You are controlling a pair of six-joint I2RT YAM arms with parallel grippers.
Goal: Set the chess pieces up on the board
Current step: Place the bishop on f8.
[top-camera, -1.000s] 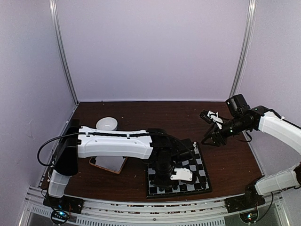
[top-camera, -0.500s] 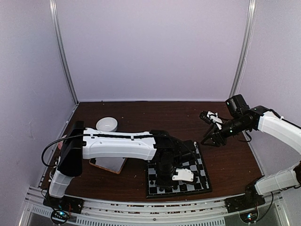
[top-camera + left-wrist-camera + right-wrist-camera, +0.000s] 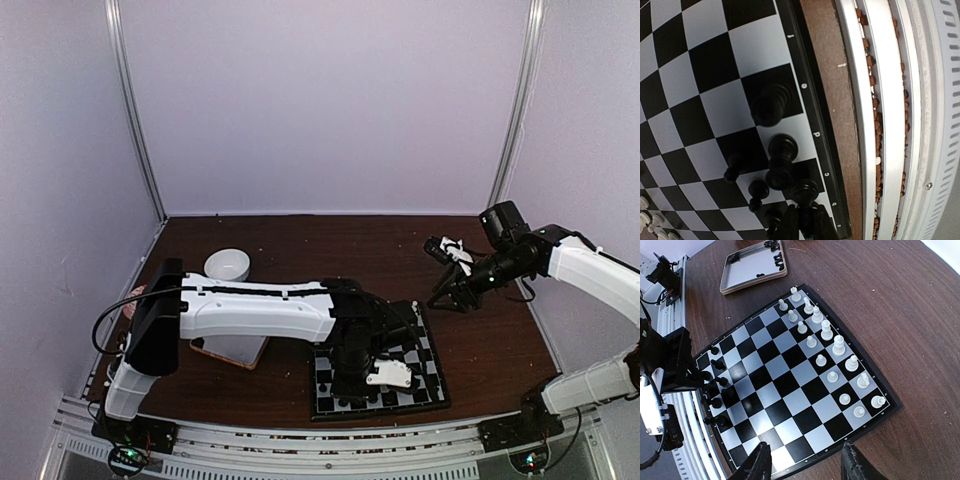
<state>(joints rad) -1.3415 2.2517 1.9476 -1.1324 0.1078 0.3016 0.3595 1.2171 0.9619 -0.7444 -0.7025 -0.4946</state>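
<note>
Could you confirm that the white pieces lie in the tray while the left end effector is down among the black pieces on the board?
Not quite: the right wrist view shows the white pieces standing in two rows on the board, not in the tray. The left end effector is indeed down among the black pieces there.

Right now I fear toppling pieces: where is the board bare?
Bare: the middle ranks of the board, between the white pieces and the black pieces. Crowded: both piece rows, most around the left gripper at the black edge.
</note>
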